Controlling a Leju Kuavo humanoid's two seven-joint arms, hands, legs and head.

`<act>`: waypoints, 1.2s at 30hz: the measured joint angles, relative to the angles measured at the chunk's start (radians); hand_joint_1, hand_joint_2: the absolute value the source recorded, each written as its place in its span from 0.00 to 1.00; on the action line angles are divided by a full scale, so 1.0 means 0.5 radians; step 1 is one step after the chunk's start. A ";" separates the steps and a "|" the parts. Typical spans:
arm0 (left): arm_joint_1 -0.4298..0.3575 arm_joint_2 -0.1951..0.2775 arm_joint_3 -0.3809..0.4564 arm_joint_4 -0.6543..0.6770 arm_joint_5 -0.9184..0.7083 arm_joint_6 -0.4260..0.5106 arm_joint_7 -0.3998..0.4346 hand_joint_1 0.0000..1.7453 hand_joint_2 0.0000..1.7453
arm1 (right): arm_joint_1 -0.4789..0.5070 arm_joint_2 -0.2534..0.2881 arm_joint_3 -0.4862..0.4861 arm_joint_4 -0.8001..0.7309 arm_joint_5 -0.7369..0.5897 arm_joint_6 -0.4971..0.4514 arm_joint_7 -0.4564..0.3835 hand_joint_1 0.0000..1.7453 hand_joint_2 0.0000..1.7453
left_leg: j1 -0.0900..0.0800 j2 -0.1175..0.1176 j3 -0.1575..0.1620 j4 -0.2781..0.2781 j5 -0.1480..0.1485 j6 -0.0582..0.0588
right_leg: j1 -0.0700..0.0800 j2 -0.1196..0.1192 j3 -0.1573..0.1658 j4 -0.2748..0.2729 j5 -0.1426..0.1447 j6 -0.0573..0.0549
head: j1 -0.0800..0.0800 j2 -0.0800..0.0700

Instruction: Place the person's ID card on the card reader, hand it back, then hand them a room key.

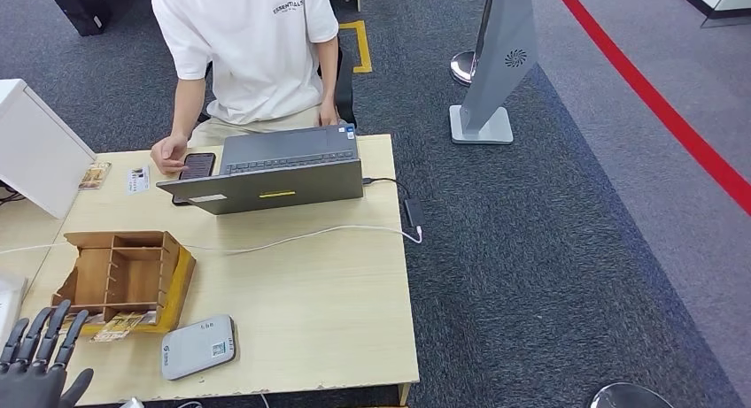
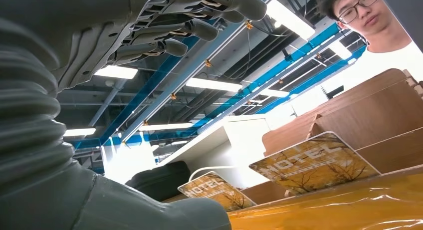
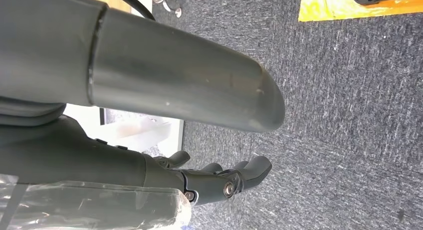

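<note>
Your left hand (image 1: 35, 359) hovers unclenched, holding nothing, at the table's (image 1: 328, 319) near left corner, just beside the hotel key cards (image 1: 120, 324) in front of the wooden organiser (image 1: 120, 271). The card reader (image 1: 197, 346) lies to their right. These cards look thin, stiff and slick; pinch one by its raised edge. Your right hand (image 3: 219, 177) hangs loosely curled, holding nothing.

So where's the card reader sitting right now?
In the head view, the grey card reader lies near the table's front edge, left of centre, just right of the wooden organizer and the left robot hand.
</note>
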 joint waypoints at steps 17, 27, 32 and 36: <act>-0.091 -0.064 -0.052 0.011 -0.089 0.000 -0.001 0.00 1.00 | 0.000 0.000 0.007 0.000 0.031 0.027 -0.005 0.00 0.00 | 0.000 0.000 0.000 0.000 0.000 0.000 | 0.000 0.000 0.000 0.000 0.000 0.000 | 0.000 0.000; -0.196 -0.065 -0.025 0.092 -0.217 0.000 0.000 0.00 1.00 | 0.000 0.000 0.009 0.000 0.055 0.030 -0.015 0.00 0.00 | 0.000 0.000 0.000 0.000 0.000 0.000 | 0.000 0.000 0.000 0.000 0.000 0.000 | 0.000 0.000; -0.221 -0.065 -0.012 0.114 -0.225 0.000 -0.001 0.00 1.00 | 0.000 0.000 0.009 0.000 0.056 0.030 -0.015 0.00 0.00 | 0.000 0.000 -0.001 0.000 0.000 0.000 | 0.000 0.000 0.000 0.000 0.000 0.000 | 0.000 0.000; -0.238 -0.065 -0.006 0.127 -0.228 0.000 0.000 0.00 1.00 | 0.000 0.000 0.010 0.000 0.059 0.029 -0.015 0.00 0.00 | 0.000 0.000 -0.001 0.000 0.000 0.000 | 0.000 0.000 0.000 0.000 0.000 0.000 | 0.000 0.000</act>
